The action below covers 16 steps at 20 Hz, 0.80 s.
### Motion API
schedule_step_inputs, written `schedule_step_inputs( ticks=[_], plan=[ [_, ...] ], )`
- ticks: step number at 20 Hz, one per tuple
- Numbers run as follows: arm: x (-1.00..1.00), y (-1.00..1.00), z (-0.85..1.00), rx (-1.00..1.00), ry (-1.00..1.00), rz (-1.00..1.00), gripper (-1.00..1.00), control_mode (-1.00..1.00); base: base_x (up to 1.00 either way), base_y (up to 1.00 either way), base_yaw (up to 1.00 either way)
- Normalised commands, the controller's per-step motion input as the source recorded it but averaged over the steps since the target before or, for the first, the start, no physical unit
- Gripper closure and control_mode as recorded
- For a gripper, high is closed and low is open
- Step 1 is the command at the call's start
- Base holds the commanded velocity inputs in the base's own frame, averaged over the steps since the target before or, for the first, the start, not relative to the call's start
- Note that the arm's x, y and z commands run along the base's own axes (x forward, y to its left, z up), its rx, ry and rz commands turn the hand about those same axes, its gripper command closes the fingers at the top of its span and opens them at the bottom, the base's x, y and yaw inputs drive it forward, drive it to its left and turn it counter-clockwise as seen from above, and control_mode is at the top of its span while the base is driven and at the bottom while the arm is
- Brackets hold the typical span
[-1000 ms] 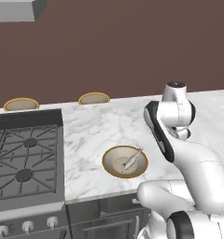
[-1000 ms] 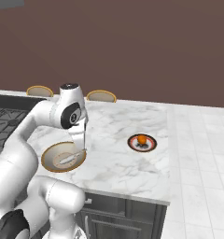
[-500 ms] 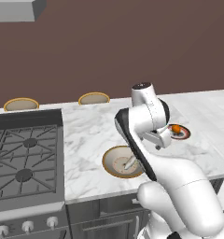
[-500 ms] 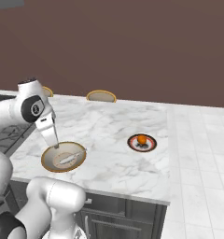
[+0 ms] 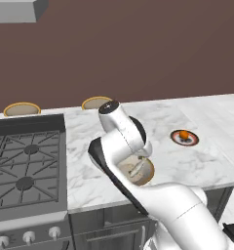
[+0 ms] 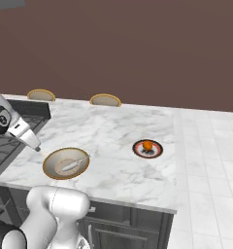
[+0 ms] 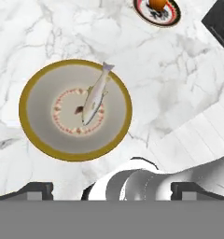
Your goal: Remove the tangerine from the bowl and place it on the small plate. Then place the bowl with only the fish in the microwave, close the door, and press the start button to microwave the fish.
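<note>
The tangerine (image 6: 147,145) sits on the small plate (image 6: 147,149) on the white marble counter (image 6: 113,136), well to the right of the bowl (image 6: 65,163). From the hand camera the same pair shows at the top edge: the tangerine (image 7: 157,3) on the small plate (image 7: 159,13). The bowl (image 7: 75,109) stands near the counter's front edge with only the fish (image 7: 95,95) in it, lying aslant across the pale centre (tail toward the rim). In the left base view the bowl (image 5: 138,171) is partly hidden behind the arm. The gripper (image 6: 37,146) hangs above the counter just left of the bowl, touching nothing and carrying nothing; whether its fingers are spread or closed I cannot tell. Two tan stools stand behind the counter, and a stove (image 5: 24,161) lies to the left.
</note>
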Motion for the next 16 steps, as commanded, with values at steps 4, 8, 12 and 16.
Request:
schedule_step_inputs(
  ticks=[4,8,12,16],
  plan=[
    [0.36,0.62,-0.44,-0.07,0.09,0.48,-1.00,-1.00,0.00,0.00,0.00],
    [0.46,0.54,-0.69,-0.06,0.11,0.38,-1.00,-1.00,0.00,0.00,0.00],
    [0.27,0.12,-0.49,-0.05,0.06,0.12,-1.00,-1.00,0.00,0.00,0.00],
    [0.24,-0.02,-0.40,-0.09,0.09,0.00,-1.00,-1.00,0.00,0.00,0.00]
  ],
)
